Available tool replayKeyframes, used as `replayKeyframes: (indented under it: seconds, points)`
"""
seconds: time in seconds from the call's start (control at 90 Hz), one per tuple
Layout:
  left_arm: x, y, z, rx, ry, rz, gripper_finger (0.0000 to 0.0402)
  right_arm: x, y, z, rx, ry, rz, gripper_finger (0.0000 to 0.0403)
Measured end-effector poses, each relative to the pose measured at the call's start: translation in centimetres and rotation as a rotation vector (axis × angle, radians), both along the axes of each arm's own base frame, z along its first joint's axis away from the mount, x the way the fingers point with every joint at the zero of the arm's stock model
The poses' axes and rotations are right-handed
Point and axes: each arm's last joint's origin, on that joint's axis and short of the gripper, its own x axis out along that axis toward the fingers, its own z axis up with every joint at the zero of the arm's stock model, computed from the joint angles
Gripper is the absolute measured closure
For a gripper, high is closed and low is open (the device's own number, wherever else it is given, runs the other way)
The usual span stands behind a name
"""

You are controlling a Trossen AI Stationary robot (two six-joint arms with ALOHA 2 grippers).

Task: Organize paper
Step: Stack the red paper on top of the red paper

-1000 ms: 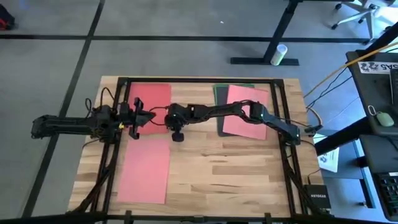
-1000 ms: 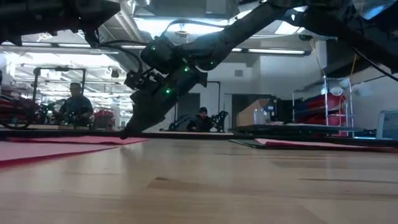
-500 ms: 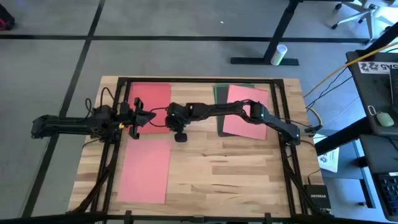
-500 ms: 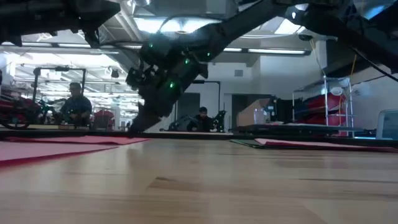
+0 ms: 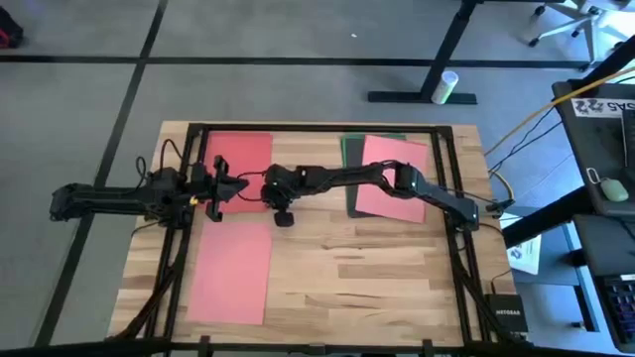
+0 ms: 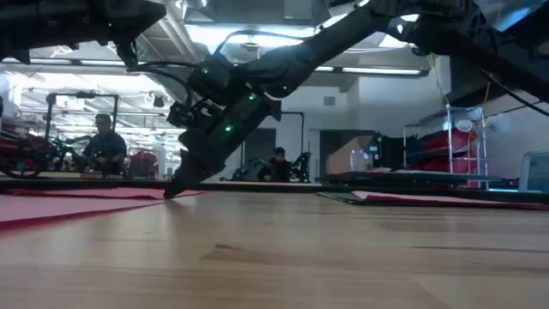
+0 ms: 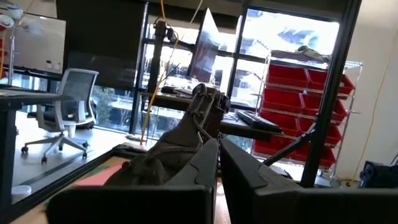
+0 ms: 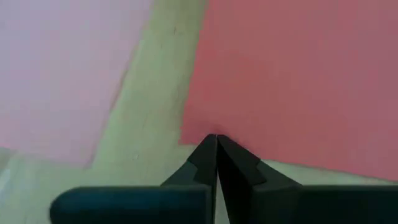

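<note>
Pinning the corner of the red sheet (image 8: 298, 74) at the table's (image 5: 377, 278) far left with my right tool (image 8: 216, 142), fingers closed. The left tool (image 7: 219, 149) waits closed nearby. Pink sheet (image 5: 231, 271) and right-hand stack (image 5: 389, 177) lie apart; I judge most sorting remains.

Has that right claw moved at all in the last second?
Yes, slightly. The right gripper has shifted left toward the red sheet, dipping back to its corner.
</note>
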Motion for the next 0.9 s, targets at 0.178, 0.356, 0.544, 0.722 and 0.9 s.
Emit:
replayKeyframes:
  seconds: [0.178, 0.356, 0.544, 0.722, 0.9]
  points:
    - [0.0, 0.0, 0.0, 0.0, 0.0, 0.0, 0.0402, 0.0, -0.3, 0.0, -0.002, -0.005, -0.02, 0.0403]
    - [0.0, 0.0, 0.0, -0.002, 0.0, 0.0, 0.0402, 0.1, -0.4, 0.1, -0.009, -0.013, -0.027, 0.0403]
    - [0.0, 0.0, 0.0, -0.002, 0.0, 0.0, 0.0402, 0.1, -0.4, 0.2, -0.009, -0.021, -0.027, 0.0403]
    - [0.0, 0.0, 0.0, -0.003, -0.002, -0.001, 0.0402, 0.3, -0.4, 0.4, -0.012, -0.052, -0.025, 0.0403]
    - [0.0, 0.0, 0.0, -0.003, -0.004, 0.0, 0.0402, -0.2, -0.1, 1.4, 0.032, -0.021, 0.025, 0.0403]
